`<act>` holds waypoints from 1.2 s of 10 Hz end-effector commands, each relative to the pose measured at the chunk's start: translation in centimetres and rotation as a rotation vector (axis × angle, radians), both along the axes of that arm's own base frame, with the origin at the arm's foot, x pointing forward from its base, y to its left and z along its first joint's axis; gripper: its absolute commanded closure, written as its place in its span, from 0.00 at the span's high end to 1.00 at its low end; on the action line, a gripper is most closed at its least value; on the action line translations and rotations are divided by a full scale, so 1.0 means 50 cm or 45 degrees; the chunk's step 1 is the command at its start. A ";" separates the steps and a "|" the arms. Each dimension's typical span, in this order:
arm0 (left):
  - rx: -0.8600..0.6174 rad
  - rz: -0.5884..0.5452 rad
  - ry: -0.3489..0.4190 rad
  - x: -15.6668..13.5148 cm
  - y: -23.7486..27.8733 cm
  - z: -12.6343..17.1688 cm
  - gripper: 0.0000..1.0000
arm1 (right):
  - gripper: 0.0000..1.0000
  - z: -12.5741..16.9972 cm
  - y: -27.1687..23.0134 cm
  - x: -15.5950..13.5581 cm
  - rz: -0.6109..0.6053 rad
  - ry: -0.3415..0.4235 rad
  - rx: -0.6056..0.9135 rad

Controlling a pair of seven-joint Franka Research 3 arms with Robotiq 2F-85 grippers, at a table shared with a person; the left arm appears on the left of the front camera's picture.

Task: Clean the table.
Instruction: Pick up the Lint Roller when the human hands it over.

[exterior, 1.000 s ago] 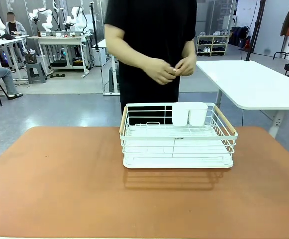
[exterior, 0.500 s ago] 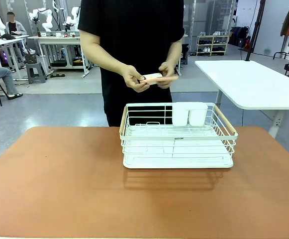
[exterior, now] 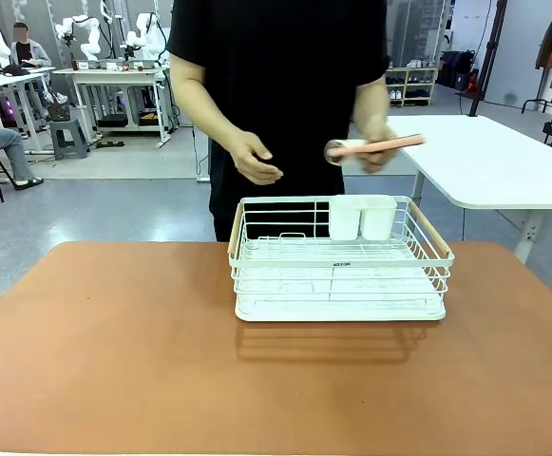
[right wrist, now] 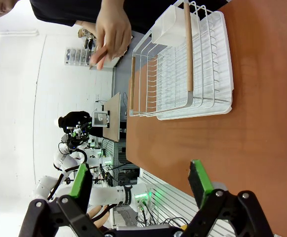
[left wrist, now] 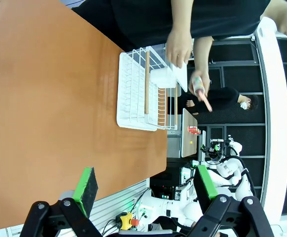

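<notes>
**Operator:** What could have gone wrong?

**Technician:** The large matte terracotta counter (exterior: 104, 370) carried one white wire rack with wooden handles (exterior: 342, 285), set toward 12 o'clock. A person's hand (exterior: 376, 159) held a pink-handled roller-like item (exterior: 396, 144) above the rack's 1 o'clock corner. An arm reaching there could probably have struck the hand or snagged the wire.

**Operator:** And clearance?

**Technician:** The surface lay open at 9, 3 and 6 o'clock. The left tool (left wrist: 145, 186) and the right tool (right wrist: 139, 181) were both spread and empty, near the 6 o'clock edge.
</notes>
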State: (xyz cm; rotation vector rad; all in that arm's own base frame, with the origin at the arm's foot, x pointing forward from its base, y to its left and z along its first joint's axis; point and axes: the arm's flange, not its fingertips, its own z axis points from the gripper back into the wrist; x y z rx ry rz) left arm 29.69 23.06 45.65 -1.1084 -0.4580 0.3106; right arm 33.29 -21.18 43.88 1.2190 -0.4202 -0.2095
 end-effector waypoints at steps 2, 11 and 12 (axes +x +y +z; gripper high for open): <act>-0.012 -0.011 -0.037 -0.004 0.004 0.006 1.00 | 1.00 0.005 0.002 -0.001 -0.005 -0.028 0.009; -0.012 -0.011 -0.037 -0.004 0.004 0.006 1.00 | 1.00 0.054 0.048 -0.025 -0.109 0.090 -0.067; -0.012 -0.011 -0.037 -0.004 0.004 0.006 1.00 | 1.00 0.077 0.065 -0.030 -0.146 0.136 -0.070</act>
